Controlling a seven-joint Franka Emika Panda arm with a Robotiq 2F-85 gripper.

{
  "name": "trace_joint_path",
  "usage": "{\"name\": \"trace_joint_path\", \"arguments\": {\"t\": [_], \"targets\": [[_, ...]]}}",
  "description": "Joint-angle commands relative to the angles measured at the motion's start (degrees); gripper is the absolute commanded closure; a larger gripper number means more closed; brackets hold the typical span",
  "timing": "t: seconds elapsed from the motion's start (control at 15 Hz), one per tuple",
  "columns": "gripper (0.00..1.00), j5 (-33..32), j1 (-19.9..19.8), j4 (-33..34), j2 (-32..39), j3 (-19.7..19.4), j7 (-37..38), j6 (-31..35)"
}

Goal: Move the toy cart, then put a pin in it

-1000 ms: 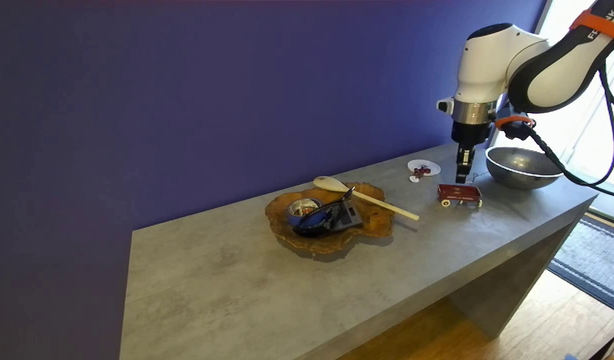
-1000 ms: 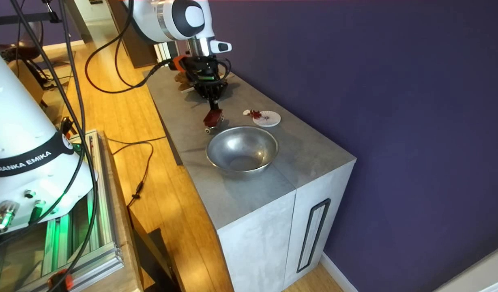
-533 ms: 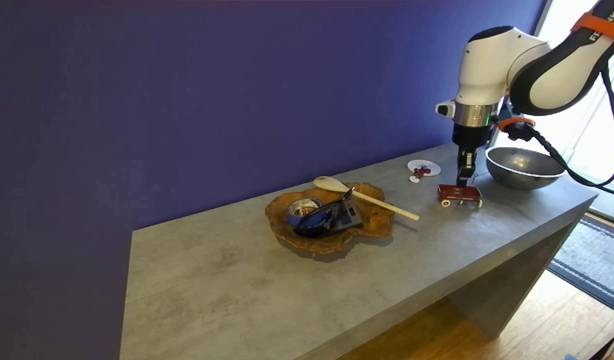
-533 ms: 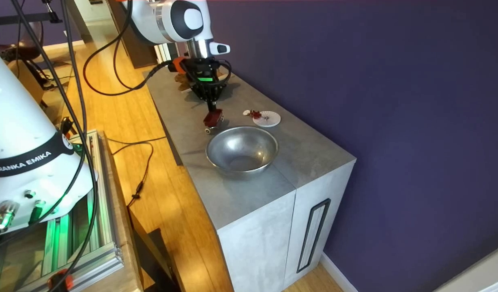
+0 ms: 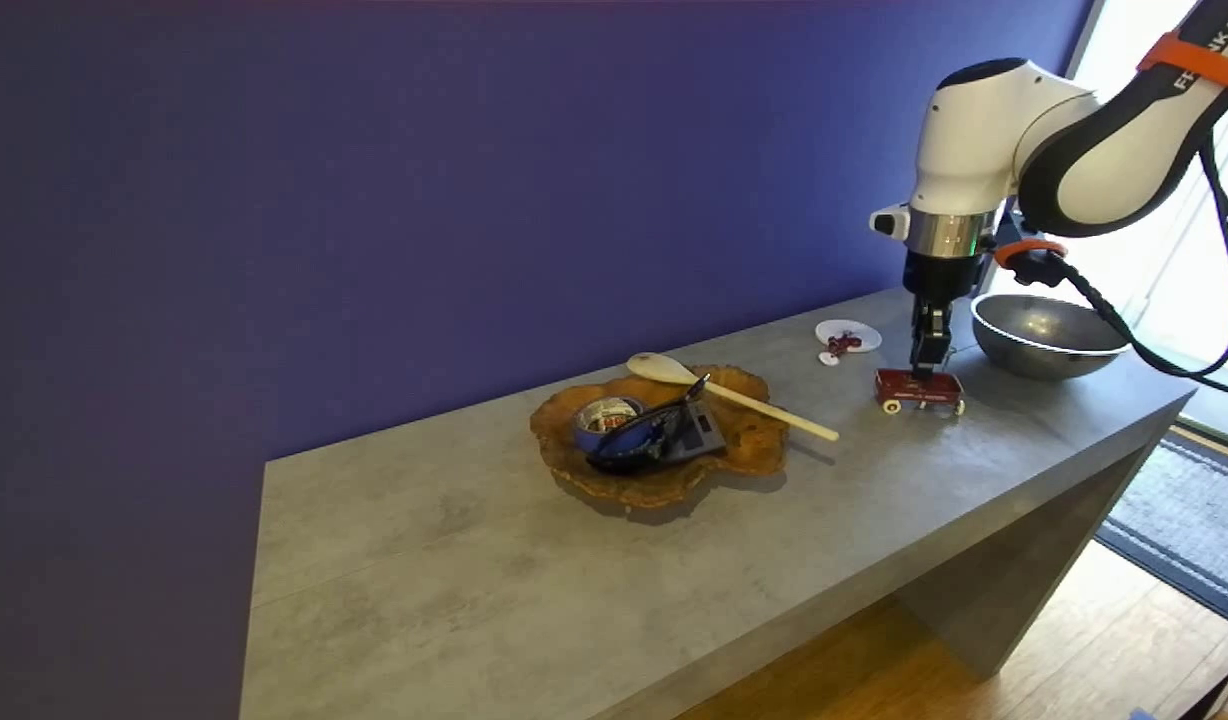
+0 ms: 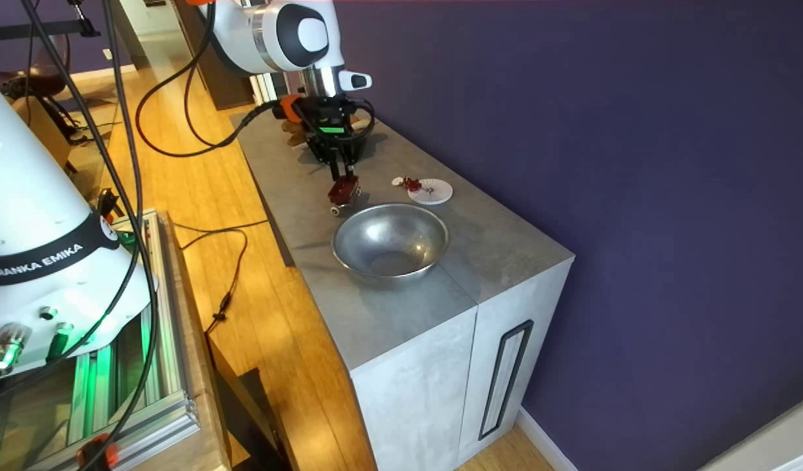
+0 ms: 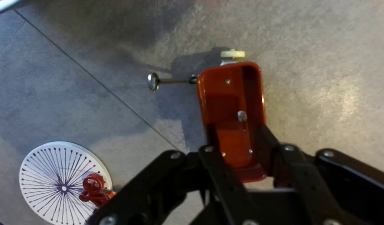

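Note:
The toy cart [image 5: 929, 391] is a small dark red wagon with pale wheels, upright on the grey table in both exterior views [image 6: 343, 191]. In the wrist view the cart [image 7: 222, 106] shows its bed from above, with a small silver pin in it and a metal handle [image 7: 171, 81] to the left. My gripper [image 7: 239, 132] points down over the cart's near half, its fingers spread with a gap between, tips at or just over the side walls. Whether they touch it I cannot tell. The pin lies in the cart's bed.
A steel bowl [image 6: 392, 245] stands close by the cart. A white spoked disc [image 7: 59, 184] with red parts lies near the wall. A wooden tray [image 5: 664, 485] holds blue tape [image 5: 606, 422], dark items and a wooden spoon [image 5: 739, 398]. The table's front edge is near the cart.
My gripper has stayed low over the cart. Its fingers, together before, now show apart. The cart has stayed in place.

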Motion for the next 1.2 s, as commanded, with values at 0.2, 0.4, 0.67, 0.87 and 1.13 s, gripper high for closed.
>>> {"name": "trace_joint_path", "arguments": {"t": [0.2,0.4,0.67,0.87,1.13], "targets": [[0.12,4.6,-0.9,-2.9,-5.0,2.0,2.4,0.4],[0.00,12.9,-1.4,-5.6,-10.2,3.9,5.4,0.9],[0.00,16.8,-0.1,-9.9,-19.2,4.4,14.2,-1.2],[0.00,17.9,-0.5,-12.2,-25.1,5.3,20.8,-3.4],[0.00,16.4,-1.5,-11.0,-25.1,6.3,22.9,-4.5]]}}
